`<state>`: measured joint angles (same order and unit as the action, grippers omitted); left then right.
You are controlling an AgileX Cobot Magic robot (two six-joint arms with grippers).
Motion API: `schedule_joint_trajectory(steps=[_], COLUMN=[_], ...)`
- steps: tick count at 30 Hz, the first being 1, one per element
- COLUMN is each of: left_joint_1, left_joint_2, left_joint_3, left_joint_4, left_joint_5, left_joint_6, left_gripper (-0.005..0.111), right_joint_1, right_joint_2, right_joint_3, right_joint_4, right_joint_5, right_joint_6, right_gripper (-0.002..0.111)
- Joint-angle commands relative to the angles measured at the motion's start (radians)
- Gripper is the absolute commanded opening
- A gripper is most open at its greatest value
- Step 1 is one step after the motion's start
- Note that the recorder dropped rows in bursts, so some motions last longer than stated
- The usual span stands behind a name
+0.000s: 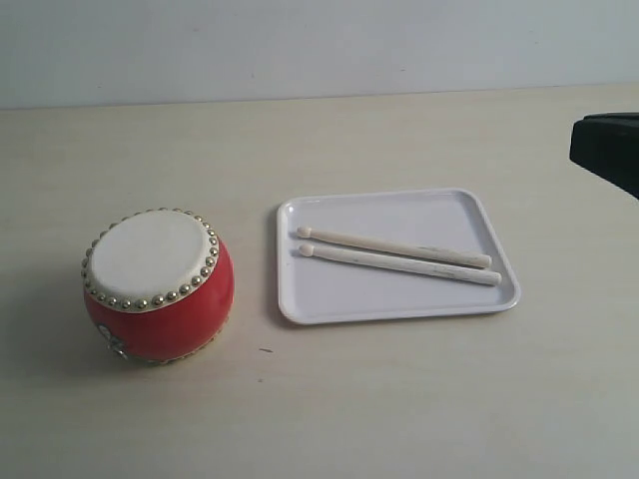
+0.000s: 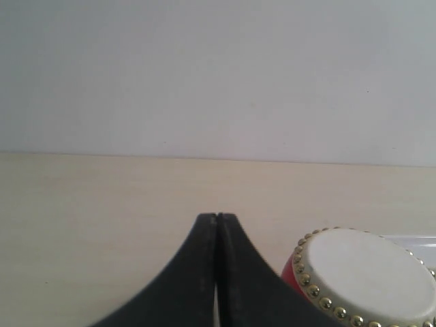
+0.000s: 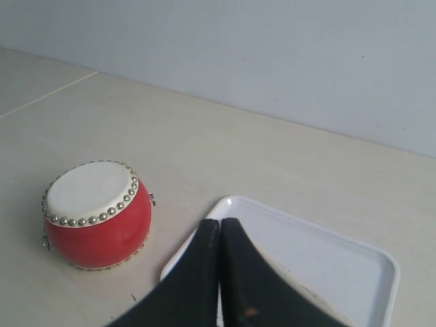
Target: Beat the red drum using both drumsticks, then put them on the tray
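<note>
The red drum [image 1: 158, 284] stands upright on the left of the table, cream skin up. To its right lies the white tray [image 1: 379, 295], with both drumsticks side by side on it, one [image 1: 394, 242] behind the other [image 1: 401, 263], rounded tips toward the drum. My left gripper [image 2: 216, 216] is shut on nothing, held above the table beside the drum [image 2: 361, 272]. My right gripper [image 3: 219, 221] is shut and empty too, high to the right of the tray [image 3: 327, 255], with the drum [image 3: 95, 214] off to one side. The fingers partly hide the sticks in that view.
A dark part of the right arm [image 1: 609, 150] juts in at the right edge of the exterior view. A pale wall [image 1: 319, 45] closes the table's far side. A sliver of the tray [image 2: 417, 240] shows behind the drum in the left wrist view.
</note>
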<state>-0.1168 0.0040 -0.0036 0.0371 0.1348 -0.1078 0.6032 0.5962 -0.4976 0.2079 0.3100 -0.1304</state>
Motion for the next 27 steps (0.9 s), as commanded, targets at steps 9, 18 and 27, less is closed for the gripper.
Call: schedule_joint_trajectory(steps=[9, 18, 27], left_joint_1=[0.002, 0.002, 0.002], left_joint_2=[-0.004, -0.004, -0.004], left_joint_3=[0.004, 0.004, 0.004], left_joint_4=[0.004, 0.004, 0.004], left_joint_5=[0.003, 0.003, 0.003], left_joint_6=[-0.005, -0.001, -0.003], left_gripper=[0.0, 0.0, 0.0], right_joint_1=[-0.185, -0.324, -0.528], right_joint_2=[-0.105, -0.1, -0.294], right_joint_3=[0.003, 0.003, 0.19], right_joint_4=[0.002, -0.025, 0.068], right_joint_5=[-0.005, -0.016, -0.106], right_joint_6=[0.002, -0.006, 0.004], right_gripper=[0.0, 0.0, 0.0])
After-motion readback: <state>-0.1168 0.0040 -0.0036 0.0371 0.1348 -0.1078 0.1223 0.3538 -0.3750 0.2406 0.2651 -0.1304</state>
